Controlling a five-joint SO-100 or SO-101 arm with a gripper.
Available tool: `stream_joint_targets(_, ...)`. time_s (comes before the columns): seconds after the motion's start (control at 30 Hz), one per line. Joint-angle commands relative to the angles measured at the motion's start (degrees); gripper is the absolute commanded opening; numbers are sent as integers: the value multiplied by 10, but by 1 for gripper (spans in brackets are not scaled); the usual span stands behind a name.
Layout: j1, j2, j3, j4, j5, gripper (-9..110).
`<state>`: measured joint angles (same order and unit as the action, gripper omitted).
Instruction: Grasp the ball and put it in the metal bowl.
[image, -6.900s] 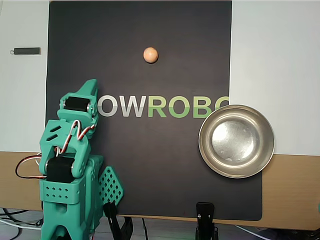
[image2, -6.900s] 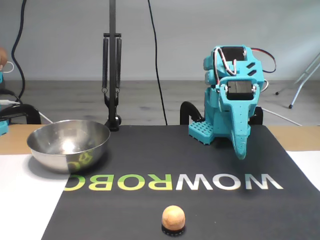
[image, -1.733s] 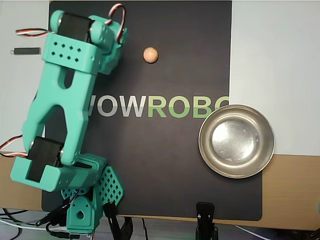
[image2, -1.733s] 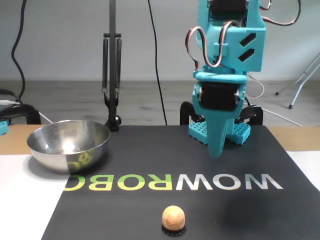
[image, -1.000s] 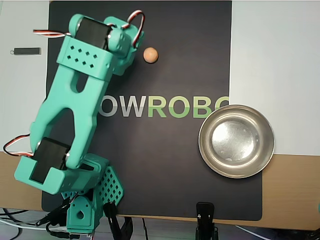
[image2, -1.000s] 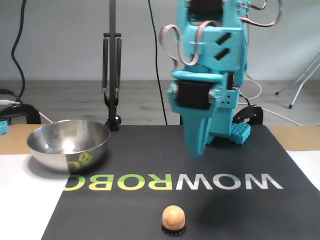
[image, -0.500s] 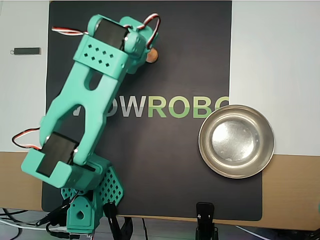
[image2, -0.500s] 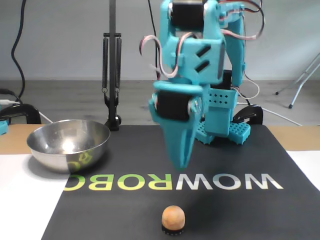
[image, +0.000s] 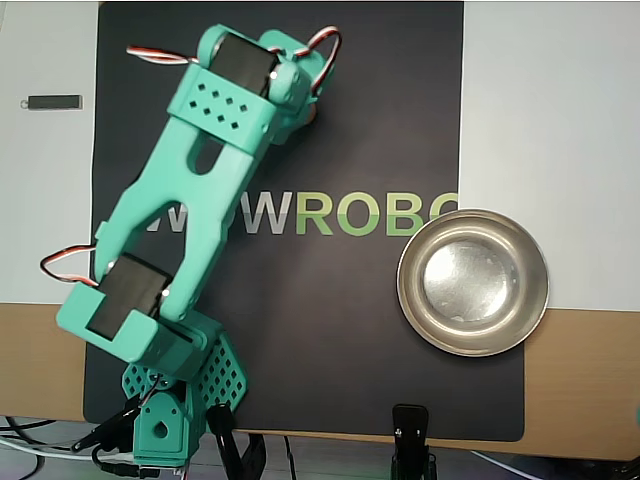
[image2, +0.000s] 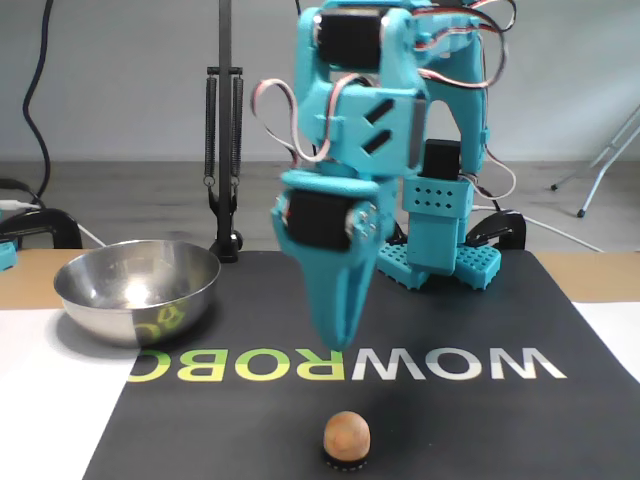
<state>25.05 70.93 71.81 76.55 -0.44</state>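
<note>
Overhead cam looks straight down; fixed cam low, facing arm (image2: 380, 150); both share mat (image: 330, 330).

ball (image2: 346, 432): small, tan, you see it sitting on a dark ring on the black mat, fixed view | bowl (image: 473, 282): shiny steel, upright, empty, well apart from ball

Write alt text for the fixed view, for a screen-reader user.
A teal robot arm reaches toward the camera, its gripper pointing down above a small tan ball on a black mat; they are not touching. A shiny metal bowl sits empty at the left. Whether the gripper is open cannot be told.
</note>
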Motion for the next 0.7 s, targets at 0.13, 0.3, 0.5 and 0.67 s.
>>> stream_joint_targets(0.13,5,-4,-25,-13,-1,0)
stream_joint_targets(0.3,13,-4,-25,-24,-1,0)
stream_joint_targets(0.5,16,-6,-25,-24,-1,0)
stream_joint_targets(0.67,16,-6,-25,-25,-1,0)
